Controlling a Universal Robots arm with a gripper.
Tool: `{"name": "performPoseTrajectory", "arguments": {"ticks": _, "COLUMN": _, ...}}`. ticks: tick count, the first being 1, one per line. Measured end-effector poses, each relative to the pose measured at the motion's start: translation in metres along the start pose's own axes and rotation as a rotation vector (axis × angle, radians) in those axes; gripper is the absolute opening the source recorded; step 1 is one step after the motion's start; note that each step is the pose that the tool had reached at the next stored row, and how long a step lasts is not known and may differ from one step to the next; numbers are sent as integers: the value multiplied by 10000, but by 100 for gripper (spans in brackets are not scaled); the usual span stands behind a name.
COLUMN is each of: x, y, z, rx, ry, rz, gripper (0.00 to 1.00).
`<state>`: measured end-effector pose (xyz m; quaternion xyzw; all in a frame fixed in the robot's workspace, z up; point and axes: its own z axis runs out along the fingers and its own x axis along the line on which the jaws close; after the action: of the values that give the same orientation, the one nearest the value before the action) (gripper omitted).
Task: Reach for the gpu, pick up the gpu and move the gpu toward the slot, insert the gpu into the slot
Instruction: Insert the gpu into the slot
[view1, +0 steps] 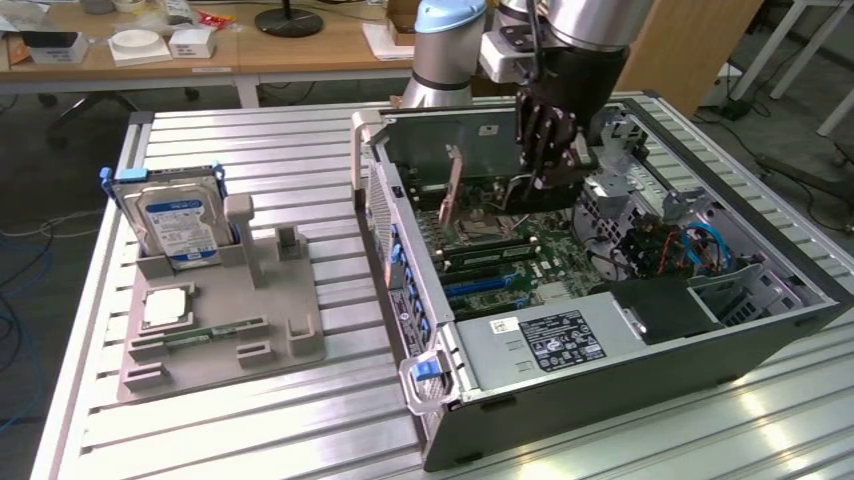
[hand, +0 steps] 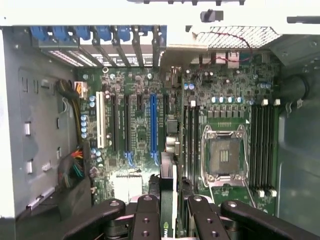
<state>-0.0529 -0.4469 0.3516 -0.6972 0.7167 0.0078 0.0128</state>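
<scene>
The gpu (hand: 168, 200) hangs edge-on over the motherboard (hand: 220, 100) inside the open computer case (view1: 627, 400). It is clamped between the fingers (hand: 147, 220) of the gripper (hand: 172, 212). Its forward edge lies just beside one end of the blue slot (hand: 153, 125). The case lies on the table (view1: 267, 430), toward the edge at the exterior view's right. Near the opposite edge, a gray holder (view1: 254, 300) carries an upright hard drive (view1: 180, 225) and a memory stick (view1: 214, 328) lying flat.
</scene>
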Motion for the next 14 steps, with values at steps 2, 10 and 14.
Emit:
{"name": "performPoseTrajectory", "arguments": {"ticks": 2, "x": 27, "y": 6, "z": 7, "rx": 0, "ry": 0, "rz": -3, "gripper": 26}}
{"name": "performPoseTrajectory", "arguments": {"ticks": 10, "x": 107, "y": 16, "z": 41, "rx": -7, "ry": -2, "rz": -258, "gripper": 26}}
{"name": "performPoseTrajectory", "arguments": {"ticks": 14, "x": 109, "y": 25, "z": 94, "rx": -18, "ry": -5, "rz": -647, "gripper": 26}}
